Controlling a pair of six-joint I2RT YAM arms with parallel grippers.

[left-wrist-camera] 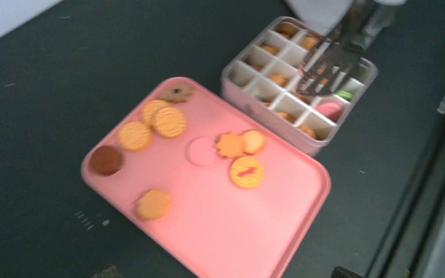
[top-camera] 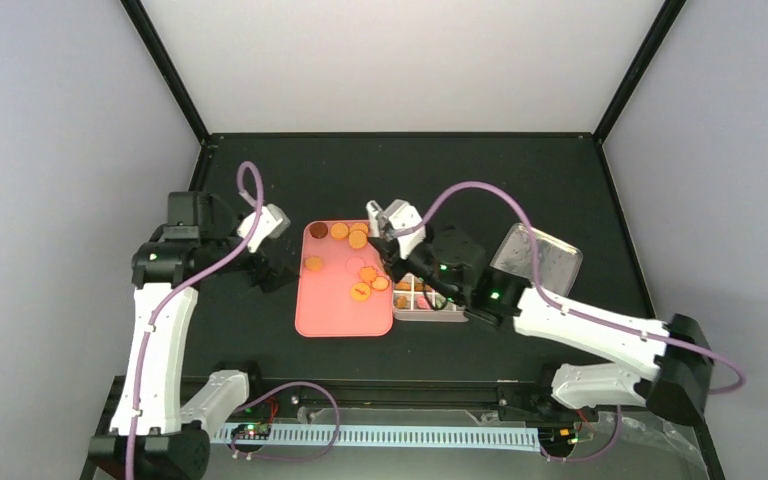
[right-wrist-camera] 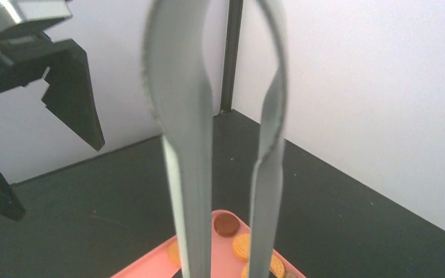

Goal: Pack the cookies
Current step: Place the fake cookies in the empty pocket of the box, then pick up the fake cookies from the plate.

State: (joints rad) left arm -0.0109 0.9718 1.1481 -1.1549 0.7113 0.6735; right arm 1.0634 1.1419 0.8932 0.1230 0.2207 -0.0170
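Cookies (left-wrist-camera: 169, 121) lay scattered on the pink tray (left-wrist-camera: 237, 226); the right jaws gripped metal tongs (right-wrist-camera: 188, 145) above the divided box (left-wrist-camera: 261, 116), the left jaws spread wide.

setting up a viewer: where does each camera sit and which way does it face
top external: above and behind the bases, looking down on the table; left arm and right arm show, pink tray and divided box between them.
left wrist: on the left arm, looking down at cookies on the tray, the box and the tongs; own fingers not clearly seen.
right wrist: looks along the held tongs toward the back-left corner post; the open left end effector shows upper left.
shared: all three see tray and cookies.
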